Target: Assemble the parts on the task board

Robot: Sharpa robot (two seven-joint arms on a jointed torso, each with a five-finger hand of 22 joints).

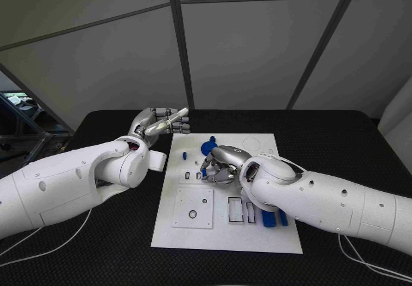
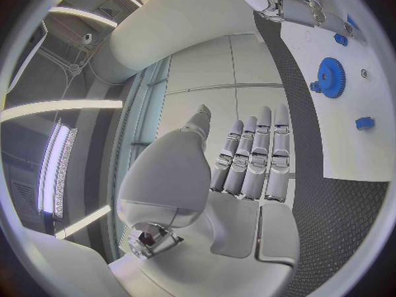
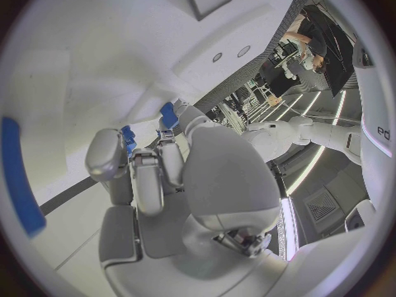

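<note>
Grey partition panels stand behind the black bench (image 1: 343, 137), and the white task board (image 1: 225, 235) lies in its middle, running away from the robot.

Judging by how things lie, the assembly is under way but far from finished. A blue gear (image 1: 207, 146) sits on the far part of the board, and the left wrist view shows it lying flat with a small blue piece at its edge. A small blue peg (image 1: 184, 154) lies just beside the gear, apart from it. Near the board's right edge, two long blue bars (image 1: 275, 218) lie loose beside a row of dark rectangular slots (image 1: 235, 210), which look unfilled. The square on the left is a raised white plate, with two round holes in it.

The right hand (image 1: 219, 165) hovers over the board's middle, fingers curled down close together. Blue shows at its fingertips in the right wrist view, so it may be pinching a small part, but I cannot tell for certain.

The left hand (image 1: 159, 124) is off the board's far left corner, fingers straight and side by side, holding nothing.
</note>
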